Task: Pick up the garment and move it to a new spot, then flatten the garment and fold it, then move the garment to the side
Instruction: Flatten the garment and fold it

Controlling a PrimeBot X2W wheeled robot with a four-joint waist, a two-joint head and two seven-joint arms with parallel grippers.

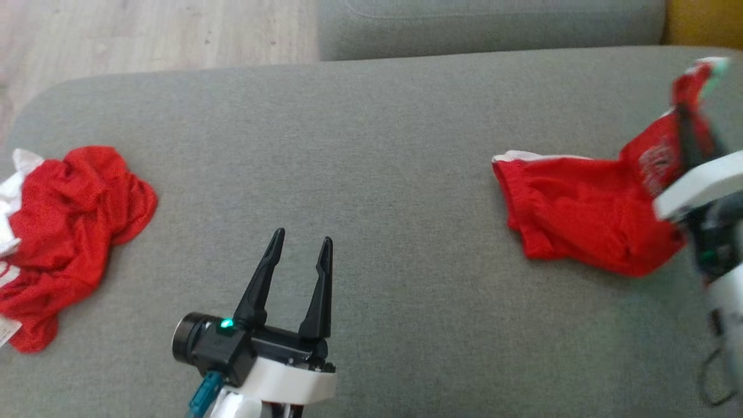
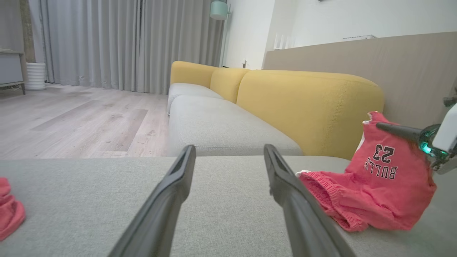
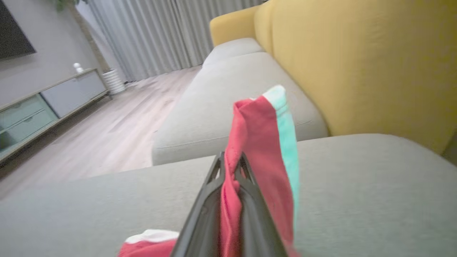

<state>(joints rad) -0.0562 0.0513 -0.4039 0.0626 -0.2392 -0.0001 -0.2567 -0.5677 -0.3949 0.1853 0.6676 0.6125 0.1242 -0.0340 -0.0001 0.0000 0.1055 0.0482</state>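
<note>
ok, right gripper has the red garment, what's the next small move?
Probably open the right gripper and let the held edge fall: it is shut on an edge of the red garment, and most of the cloth already lies on the grey cushion.

A broad grey sofa seat (image 1: 371,145) carries everything here, its woven cover smooth and its far left corner rounded. Two pieces of clothing lie on it, well apart. Toward the right edge sits a red jersey (image 1: 580,215) with white trim, its lower part rumpled flat on the cushion while its far end rises clear of it. At the left edge lies a crumpled red garment (image 1: 69,226) with white patches, bunched in a loose heap. Plain grey fabric stretches between the two
</note>
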